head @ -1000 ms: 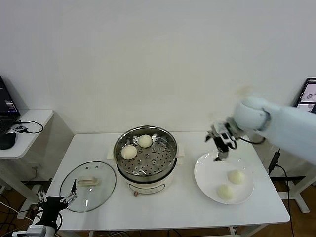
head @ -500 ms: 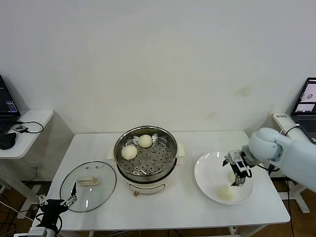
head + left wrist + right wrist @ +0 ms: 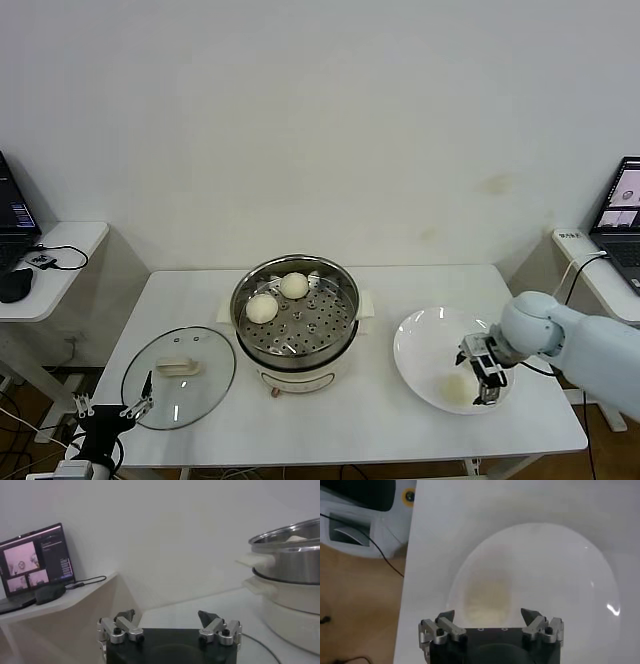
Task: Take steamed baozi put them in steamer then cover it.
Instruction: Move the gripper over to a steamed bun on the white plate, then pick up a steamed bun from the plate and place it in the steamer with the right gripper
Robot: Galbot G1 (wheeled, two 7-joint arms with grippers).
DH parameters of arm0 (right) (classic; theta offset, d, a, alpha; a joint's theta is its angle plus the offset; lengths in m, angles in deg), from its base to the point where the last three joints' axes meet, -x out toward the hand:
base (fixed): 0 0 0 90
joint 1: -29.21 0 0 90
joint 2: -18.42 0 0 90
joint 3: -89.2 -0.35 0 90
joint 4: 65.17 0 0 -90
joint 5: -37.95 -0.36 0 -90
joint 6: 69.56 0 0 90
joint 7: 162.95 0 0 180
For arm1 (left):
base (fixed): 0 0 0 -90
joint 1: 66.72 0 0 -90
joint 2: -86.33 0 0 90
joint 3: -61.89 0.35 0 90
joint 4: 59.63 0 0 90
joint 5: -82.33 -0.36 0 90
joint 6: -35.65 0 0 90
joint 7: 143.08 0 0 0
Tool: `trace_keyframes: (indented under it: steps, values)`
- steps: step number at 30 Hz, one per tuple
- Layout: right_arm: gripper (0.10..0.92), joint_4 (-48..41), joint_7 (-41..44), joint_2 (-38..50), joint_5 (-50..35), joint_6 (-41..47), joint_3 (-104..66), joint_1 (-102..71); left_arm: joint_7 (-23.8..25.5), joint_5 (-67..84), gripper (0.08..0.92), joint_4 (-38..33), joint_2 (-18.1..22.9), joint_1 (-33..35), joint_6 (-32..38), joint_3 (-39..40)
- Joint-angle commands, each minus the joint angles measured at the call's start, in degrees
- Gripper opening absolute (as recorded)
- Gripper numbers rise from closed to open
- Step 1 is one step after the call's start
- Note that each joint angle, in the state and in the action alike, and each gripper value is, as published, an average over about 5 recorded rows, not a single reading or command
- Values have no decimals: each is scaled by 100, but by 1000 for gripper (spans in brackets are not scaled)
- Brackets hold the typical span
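Note:
The steamer (image 3: 342,340) stands mid-table with two steamed baozi, one (image 3: 262,308) at its left and one (image 3: 294,286) at its back. The steamer also shows in the left wrist view (image 3: 290,555). The cover (image 3: 178,377) lies flat on the table to its left. One baozi (image 3: 455,388) shows on the white plate (image 3: 420,345); the other is hidden by my right arm. My right gripper (image 3: 487,377) is open, low over the plate's right side. In the right wrist view a baozi (image 3: 487,599) lies just ahead of its open gripper (image 3: 490,617). My left gripper (image 3: 105,412) is open and empty, parked off the table's front left corner.
A side desk (image 3: 60,250) with a laptop and mouse stands at the left, also in the left wrist view (image 3: 50,592). Another laptop (image 3: 622,205) sits at the far right. The table edge (image 3: 407,580) runs close to the plate.
My right gripper has come from above the plate's far edge, forward and down to the plate's right side over the buns. The left gripper has sunk slightly.

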Motion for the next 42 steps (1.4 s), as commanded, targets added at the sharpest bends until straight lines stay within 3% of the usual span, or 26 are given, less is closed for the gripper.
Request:
trace_keyframes:
  steps: [1, 21, 35, 42]
  values:
    - [792, -220, -17, -185, 77, 15, -160, -329, 3, 2, 823, 17, 5, -5, -1, 0]
    - [583, -361, -9, -213, 52, 98, -261, -348, -3, 8, 823, 81, 15, -58, 10, 30]
    - [562, -139, 122, -91, -781, 185, -5, 1458, -4, 32, 823, 2, -51, -42, 4, 4]
    - [561, -419, 152, -608, -1395, 213, 492, 2938, -3, 35, 823, -51, -76, -90, -14, 34]
